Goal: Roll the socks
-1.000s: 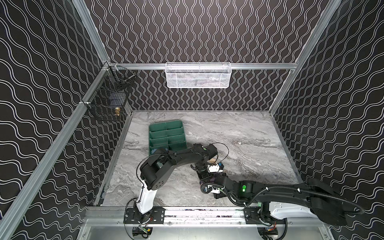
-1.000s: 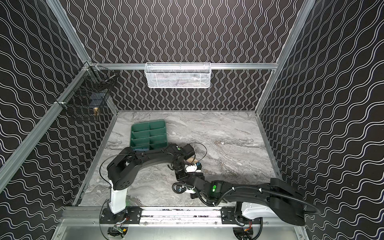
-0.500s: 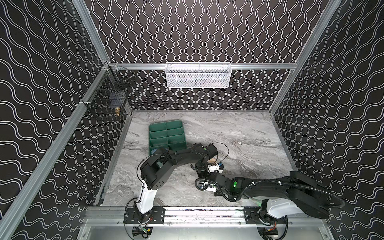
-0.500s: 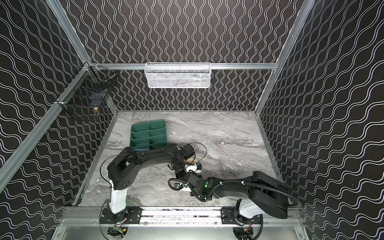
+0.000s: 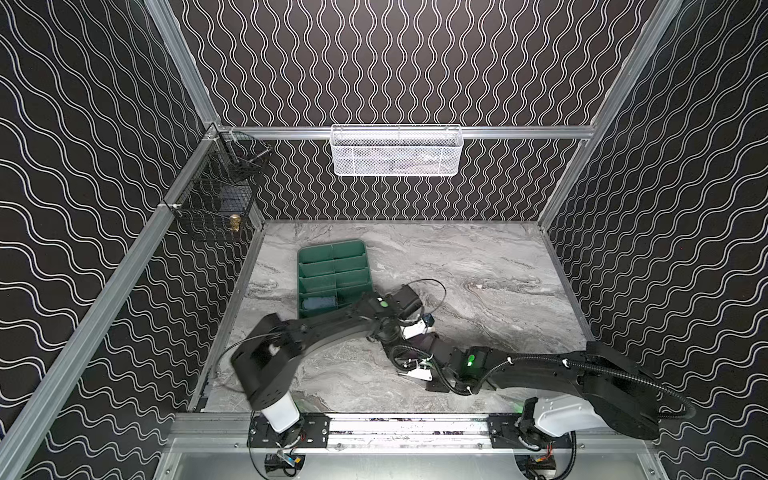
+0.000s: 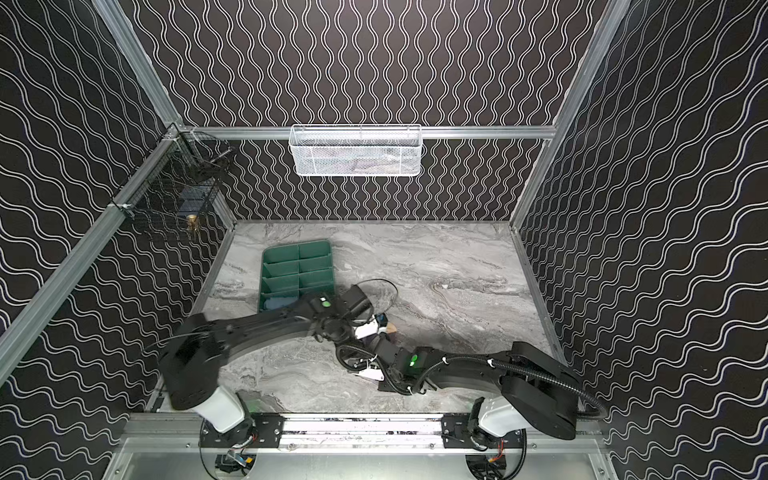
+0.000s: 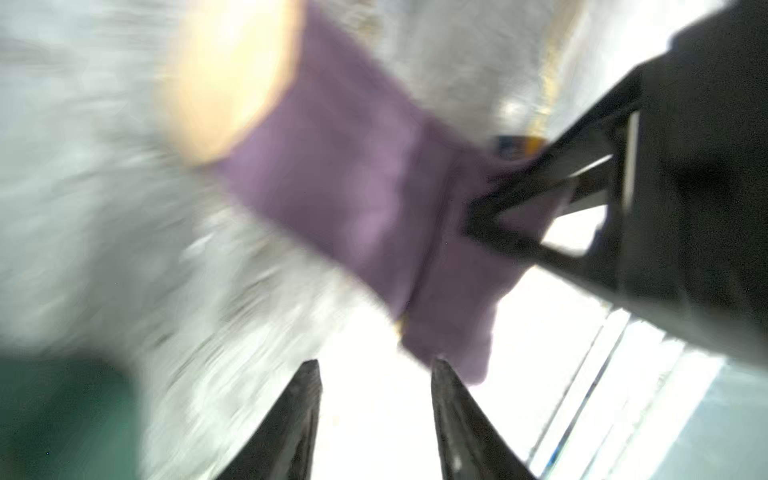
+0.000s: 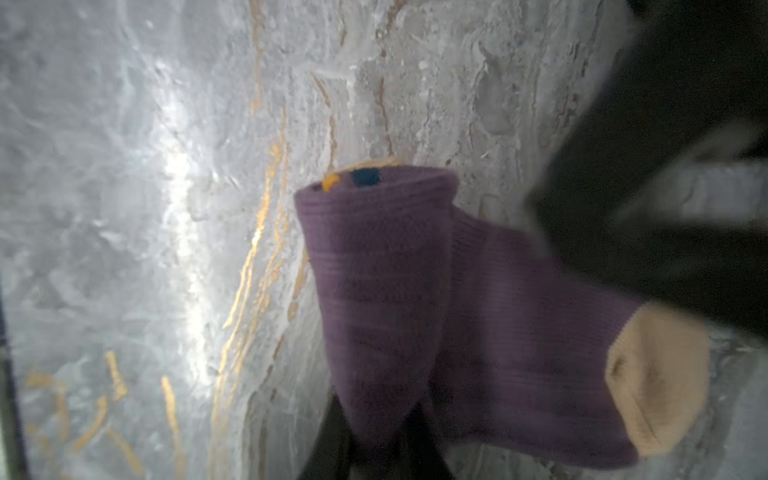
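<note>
Between the right gripper's (image 8: 374,440) clamped jaws sits the rolled-over end of the purple sock (image 8: 478,311). Its tan toe (image 8: 656,382) lies loose on the marble just beyond. Facing it, the left gripper (image 7: 376,374) stands apart and empty, one fingertip just beside the sock's edge. Farther past that gripper, a light blue bundle (image 5: 318,303) lies in the green tray (image 5: 332,253), probably the other sock, finished. This roll looks barely begun.

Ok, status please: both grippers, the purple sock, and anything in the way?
Left gripper open, empty. Right gripper shut on purple sock. Sock folded over on table, not yet a roll. Left gripper close beside it; green tray apart.
</note>
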